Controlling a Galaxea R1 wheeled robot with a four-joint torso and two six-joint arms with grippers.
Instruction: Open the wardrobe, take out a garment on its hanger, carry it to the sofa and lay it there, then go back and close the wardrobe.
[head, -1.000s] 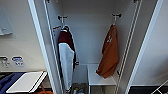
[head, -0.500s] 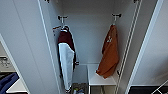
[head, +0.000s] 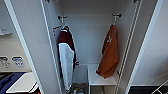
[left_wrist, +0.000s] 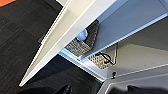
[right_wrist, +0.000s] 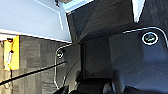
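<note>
**A:** The garment (head: 109, 52), your orange shirt, hangs at the right side inside the wardrobe (head: 86, 37). Its hanger (head: 114, 19) has the hook on a short dark bracket at the top, so the shirt falls free. Its lower edge hangs above the white shelf (head: 96, 78) below it.

**B:** And the other garment?

**A:** The maroon garment with white sleeves (head: 65, 58) hangs on its own bracket at the left side, well apart from yours. I think they are kept at two sides so you can lift one hook without disturbing the other.

**B:** Are the doors ready?

**A:** Both doors are swung wide: the left door (head: 30, 47) and the right door (head: 152, 50) frame the opening, so the way to the shirt looks free for you. The left wrist view looks under the edge of a door at a woven basket (left_wrist: 83, 42) in the bottom of the cabinet.

**B:** What do my grippers hold?

**A:** I cannot tell. At neither wrist can I make out the fingers, so I cannot say if they are spread or pressed together. Nothing touches the shirt; it is not taken yet.
</note>
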